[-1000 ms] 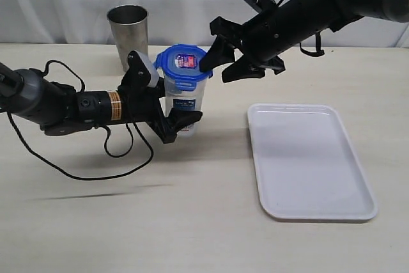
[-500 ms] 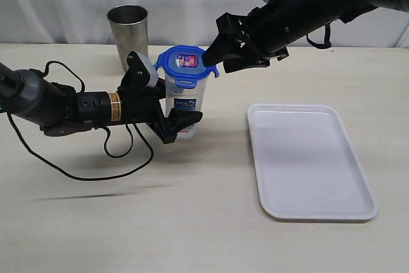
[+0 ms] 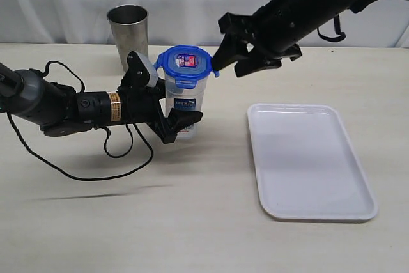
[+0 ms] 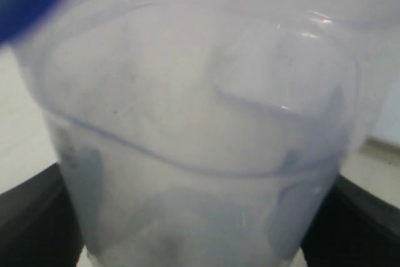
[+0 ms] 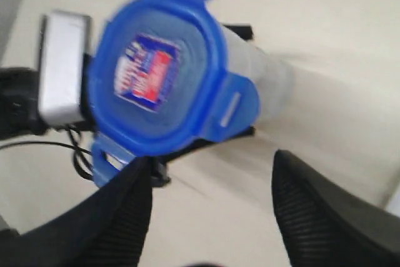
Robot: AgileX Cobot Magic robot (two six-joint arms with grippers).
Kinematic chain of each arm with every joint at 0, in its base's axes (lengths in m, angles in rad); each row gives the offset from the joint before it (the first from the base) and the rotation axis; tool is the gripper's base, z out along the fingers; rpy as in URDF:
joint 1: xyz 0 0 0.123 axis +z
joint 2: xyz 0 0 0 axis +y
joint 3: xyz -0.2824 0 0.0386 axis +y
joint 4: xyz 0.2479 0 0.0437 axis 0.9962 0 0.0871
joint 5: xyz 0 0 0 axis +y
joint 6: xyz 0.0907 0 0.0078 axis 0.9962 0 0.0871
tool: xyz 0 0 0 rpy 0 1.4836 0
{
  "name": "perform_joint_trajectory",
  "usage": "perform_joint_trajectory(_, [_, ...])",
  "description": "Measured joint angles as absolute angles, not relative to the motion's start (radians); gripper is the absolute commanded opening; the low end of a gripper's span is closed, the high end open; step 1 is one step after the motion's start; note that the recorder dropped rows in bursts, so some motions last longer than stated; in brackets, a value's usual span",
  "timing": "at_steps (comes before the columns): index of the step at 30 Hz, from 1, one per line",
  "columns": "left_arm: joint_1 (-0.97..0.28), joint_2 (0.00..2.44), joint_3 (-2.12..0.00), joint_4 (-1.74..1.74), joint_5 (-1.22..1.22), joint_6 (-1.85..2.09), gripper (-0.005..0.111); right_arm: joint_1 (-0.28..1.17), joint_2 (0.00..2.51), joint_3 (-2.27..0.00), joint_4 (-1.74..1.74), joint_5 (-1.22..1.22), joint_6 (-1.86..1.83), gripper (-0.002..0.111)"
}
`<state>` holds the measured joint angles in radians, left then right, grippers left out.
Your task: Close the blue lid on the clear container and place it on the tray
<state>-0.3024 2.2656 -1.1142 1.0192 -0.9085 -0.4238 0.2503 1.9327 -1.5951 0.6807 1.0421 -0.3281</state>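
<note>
At the left, the left gripper [image 3: 174,114] lies low over the table [image 3: 192,222]. Its fingers are clamped on the lower body of the clear container [image 3: 186,97], one in front and one behind, and the container stands upright between them. Behind it, near but apart, stands a grey steel cup [image 3: 128,30], which has no part in this work.

On the rim of the container sits the blue lid [image 3: 185,63], with its sticker upward. In the right wrist view the flaps of the lid seem to stick outward and not to lie flat against the wall. I judge therefore that the lid is set on but not fully snapped, though I cannot be certain.

Just to the right of the lid, and a little higher, hangs the right gripper [image 3: 233,62], with fingers apart and holding nothing. Farther right lies the tray [image 3: 307,158], white, with nothing on it.

So the closing looks perhaps half made. Pressing down the flaps and carrying the container to the tray are left to do.
</note>
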Motion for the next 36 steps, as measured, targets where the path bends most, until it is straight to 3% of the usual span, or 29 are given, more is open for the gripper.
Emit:
perform_joint_trajectory(14, [-0.302, 2.267, -1.114, 1.017, -0.916, -0.481, 0.0, 0.318, 1.956, -1.62, 0.762, 0.976, -0.3, 0.054])
perform_joint_trajectory(24, [-0.302, 2.271, -1.112, 1.033, -0.937, -0.492, 0.0, 0.318, 1.959, -1.62, 0.744, 1.059, -0.293, 0.054])
perform_joint_trajectory(36, [-0.302, 2.271, -1.112, 1.033, -0.939, -0.493, 0.0, 0.314, 1.959, -1.62, 0.574, 1.086, -0.234, 0.054])
